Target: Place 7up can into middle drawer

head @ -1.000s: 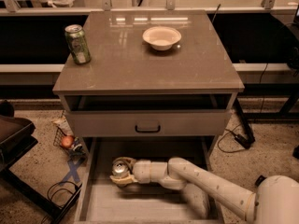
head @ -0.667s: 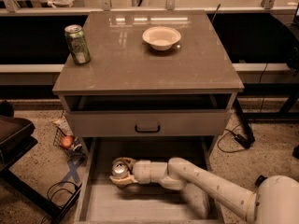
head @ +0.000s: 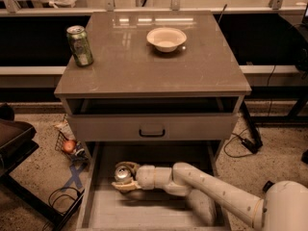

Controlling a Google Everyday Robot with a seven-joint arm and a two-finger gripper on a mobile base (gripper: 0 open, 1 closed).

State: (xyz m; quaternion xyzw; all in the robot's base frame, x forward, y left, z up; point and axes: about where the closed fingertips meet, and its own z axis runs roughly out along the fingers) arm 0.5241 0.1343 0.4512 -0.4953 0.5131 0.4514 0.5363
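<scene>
The 7up can [head: 122,173], silvery with a shiny metal top, stands upright inside the pulled-out middle drawer [head: 144,211], near its left side over the pale floor. My gripper [head: 124,177] reaches into the drawer from the right, and its cream fingers [head: 123,187] are open around the can. I cannot tell whether the can rests on the drawer floor or hangs just above it. My white arm [head: 216,191] crosses the drawer's right half.
A darker green can [head: 80,45] and a white bowl [head: 166,38] stand on the cabinet top [head: 144,71]. The grey drawer front with a dark handle [head: 152,132] overhangs the open drawer. A wire basket with an orange object [head: 70,146] and cables lie on the floor at left.
</scene>
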